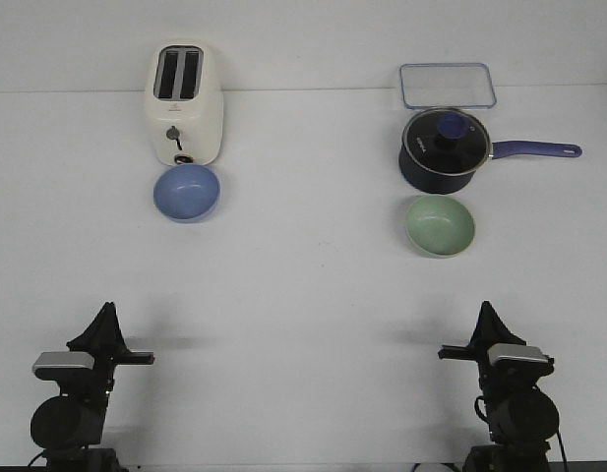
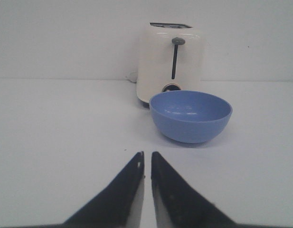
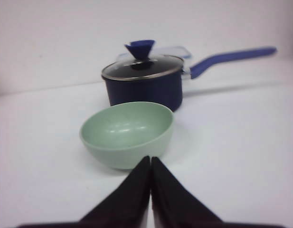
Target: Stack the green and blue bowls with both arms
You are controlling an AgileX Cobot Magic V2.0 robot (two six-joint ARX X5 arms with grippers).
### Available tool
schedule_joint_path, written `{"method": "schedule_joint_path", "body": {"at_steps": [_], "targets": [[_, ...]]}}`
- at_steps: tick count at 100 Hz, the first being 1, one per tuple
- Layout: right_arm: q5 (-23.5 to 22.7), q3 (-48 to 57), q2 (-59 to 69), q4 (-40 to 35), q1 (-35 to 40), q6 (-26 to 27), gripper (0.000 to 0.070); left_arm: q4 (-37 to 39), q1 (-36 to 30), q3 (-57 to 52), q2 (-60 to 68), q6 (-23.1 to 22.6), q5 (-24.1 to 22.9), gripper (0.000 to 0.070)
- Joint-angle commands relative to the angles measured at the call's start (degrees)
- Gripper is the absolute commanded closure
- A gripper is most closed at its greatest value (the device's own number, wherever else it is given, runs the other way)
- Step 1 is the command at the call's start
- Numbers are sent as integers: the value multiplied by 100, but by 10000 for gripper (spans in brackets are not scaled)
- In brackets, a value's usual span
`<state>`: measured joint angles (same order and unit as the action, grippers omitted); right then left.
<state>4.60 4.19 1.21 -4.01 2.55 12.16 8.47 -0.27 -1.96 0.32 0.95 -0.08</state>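
A white table [image 1: 303,285] fills nearly the whole front view, with the two arms low in the frame at its near edge. In the upper left stands a cream toaster [image 1: 186,103], slots up and lever facing the camera. In the upper right sits a dark navy saucepan [image 1: 443,152] under a glass lid, its blue handle pointing to the right edge of the frame, and just behind it lies a clear rectangular lid [image 1: 448,86]. The blue bowl [image 1: 186,192] rests upright just in front of the toaster, close to or touching its base. The green bowl [image 1: 440,225] sits upright just below the saucepan, right of centre, well apart from the blue one. The left gripper [image 2: 147,158] is empty, its fingertips nearly together with a thin slit between them. The right gripper [image 3: 150,161] is clenched on nothing, its tips meeting just short of the green bowl.
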Motion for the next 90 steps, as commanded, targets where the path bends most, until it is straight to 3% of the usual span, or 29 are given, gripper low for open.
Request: {"method": "schedule_joint_path", "body": {"at_steps": [1,24,32,39,52,58,62,90], "targets": [[22,415,195,-109,-26,570,700,59,-2,109,-7,15,9,686],[31,2024,2094,-1123,-199,715,700,59,-2,109,-7,15,9,686],[-197,2616,2957,-1447,-317,658,693,59,-2,109,-7,15,9,686],[-448,3088,3742,-1631,-424,533,602,59,0,109,-7,15,9,686],[-844,3849,5104,-1786,-599,334,318,59,-2,109,-7,15,9,686],[-949,4155,5687,-1786,-664,251,230,59,-2,109,-7,15,9,686],[-968,4360,6072,-1790,-706,214,205,59,-2,109,-7,15,9,686],[-1058,5593,8327,-1790,-883,-170,205,59,-2,109,-7,15,9,686]]}}
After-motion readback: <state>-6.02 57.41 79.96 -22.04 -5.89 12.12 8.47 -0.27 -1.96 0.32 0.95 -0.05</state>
